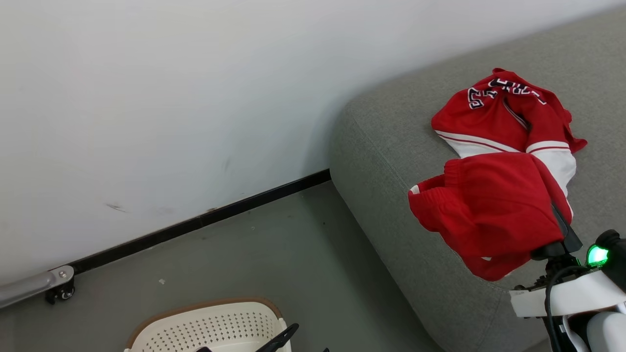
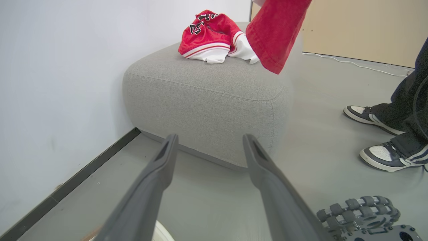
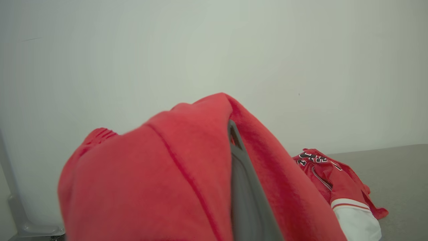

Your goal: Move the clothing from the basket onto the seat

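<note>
At the lower left of the head view, the basket (image 1: 210,322) is seen on the floor, and no clothing is visible in the part of it that shows. Above it, the left end effector (image 2: 210,139) is held with its fingers spread wide and nothing between them, pointed toward the seat (image 1: 391,146).

On the seat, the jersey (image 1: 494,112) lies crumpled, well in from the front edge. Just in front of the jersey, the shorts (image 1: 489,215) hang draped over the right end effector (image 3: 232,130), whose fingers are closed on the fabric. The shorts are held above the cushion near its front edge, and whether their lower hem touches it cannot be told.

The step in hand is judged to be delivery of the shorts, with the jersey already placed. For the next move, the shorts should be carried further over the cushion, lowered beside the jersey and released by opening the fingers. Since the cloth is draped over a finger, it may cling on withdrawal.
</note>
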